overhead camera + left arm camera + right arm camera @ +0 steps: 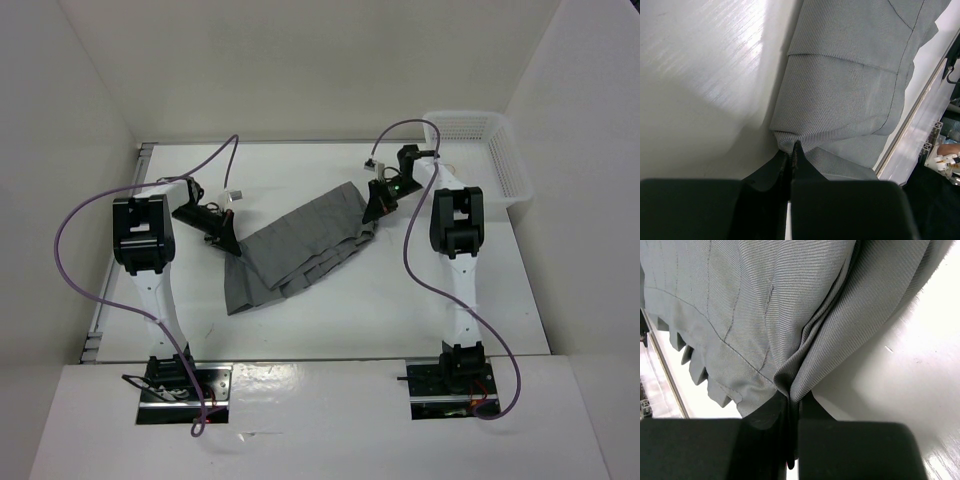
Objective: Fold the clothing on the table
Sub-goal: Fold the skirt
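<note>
Across the middle of the white table lies the grey pleated skirt, stretched on a diagonal from near left to far right. Its soft fabric lies in flat overlapping folds, with a stepped row of pleat ends along the near edge. The near-left end spreads broad and the far-right end narrows and bunches. Bare tabletop surrounds it on all 4 sides, widest toward the right. A white mesh basket sits at the far-right corner, well apart from the cloth. The left gripper is down at the skirt's left edge, its jaws clenched on a small pinch of fabric. The right gripper is at the far-right end, its jaws closed tight on a gathered bunch of cloth that fans out from the fingertips. The 2 arms reach forward from their bases with elbows raised and forearms angled inward toward the skirt.
</note>
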`<state>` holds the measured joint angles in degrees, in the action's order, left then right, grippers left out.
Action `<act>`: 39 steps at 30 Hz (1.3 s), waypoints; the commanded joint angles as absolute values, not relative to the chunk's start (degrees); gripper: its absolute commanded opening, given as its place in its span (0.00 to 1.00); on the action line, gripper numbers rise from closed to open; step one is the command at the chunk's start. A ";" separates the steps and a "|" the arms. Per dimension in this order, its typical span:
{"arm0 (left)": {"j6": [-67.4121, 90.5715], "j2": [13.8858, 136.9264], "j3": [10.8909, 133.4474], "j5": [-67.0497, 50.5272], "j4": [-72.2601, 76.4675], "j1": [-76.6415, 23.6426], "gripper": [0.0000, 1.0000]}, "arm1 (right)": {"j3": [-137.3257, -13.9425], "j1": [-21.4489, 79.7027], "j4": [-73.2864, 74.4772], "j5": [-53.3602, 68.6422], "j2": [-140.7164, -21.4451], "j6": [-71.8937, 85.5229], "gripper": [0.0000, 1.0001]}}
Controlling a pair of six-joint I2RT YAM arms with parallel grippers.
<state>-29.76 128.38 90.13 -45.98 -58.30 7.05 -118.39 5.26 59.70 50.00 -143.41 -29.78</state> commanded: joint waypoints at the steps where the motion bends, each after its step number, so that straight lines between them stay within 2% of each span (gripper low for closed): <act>1: -31.73 128.94 91.05 -42.54 -55.63 6.94 0.00 | -119.53 5.63 60.91 47.11 -144.49 -29.80 0.00; 8: -30.68 128.94 91.58 -42.54 -55.63 6.94 0.00 | -124.88 6.33 60.91 39.84 -140.98 -27.07 0.00; 22: -26.99 130.60 95.36 -43.07 -54.58 6.94 0.00 | -126.74 21.52 62.40 20.49 -125.43 -24.43 0.00; 30: -25.93 131.75 97.03 -43.59 -54.58 6.94 0.00 | -134.11 30.83 68.72 16.53 -125.51 -24.43 0.00; 39: -25.93 131.22 95.19 -45.35 -55.11 7.56 0.01 | -136.05 38.58 68.73 14.68 -127.70 -23.91 0.00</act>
